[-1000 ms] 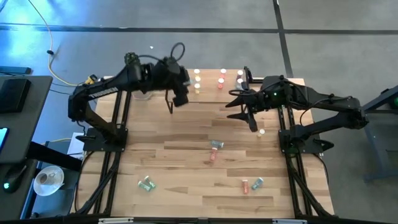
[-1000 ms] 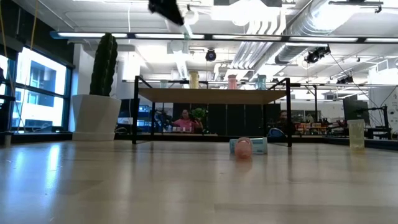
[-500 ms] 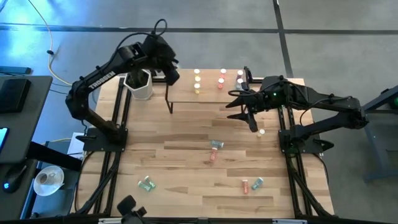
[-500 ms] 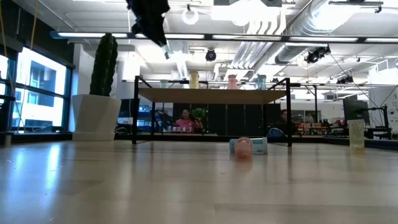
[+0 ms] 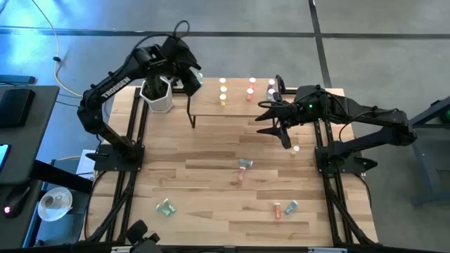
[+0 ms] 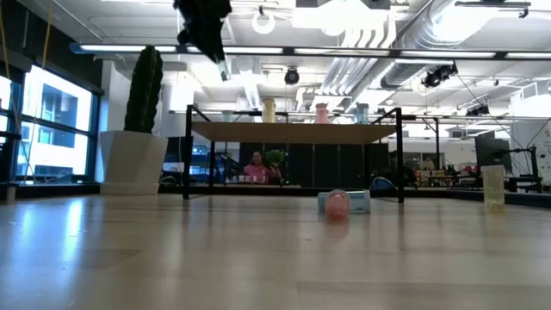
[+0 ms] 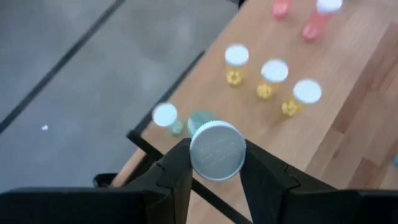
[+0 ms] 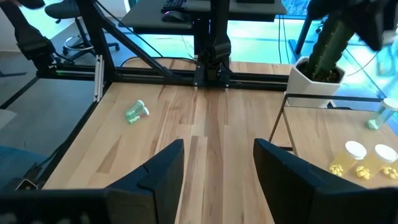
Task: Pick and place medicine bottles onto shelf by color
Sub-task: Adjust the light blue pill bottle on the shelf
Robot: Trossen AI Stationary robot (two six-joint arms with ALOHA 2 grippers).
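Left gripper (image 7: 214,163) clamped on a small white-capped bottle (image 7: 217,150) just under its cap, above the shelf (image 7: 348,118) end near one green bottle (image 7: 166,117); likely light, rigid, slippery plastic; right gripper (image 8: 217,163) spread, empty, over table
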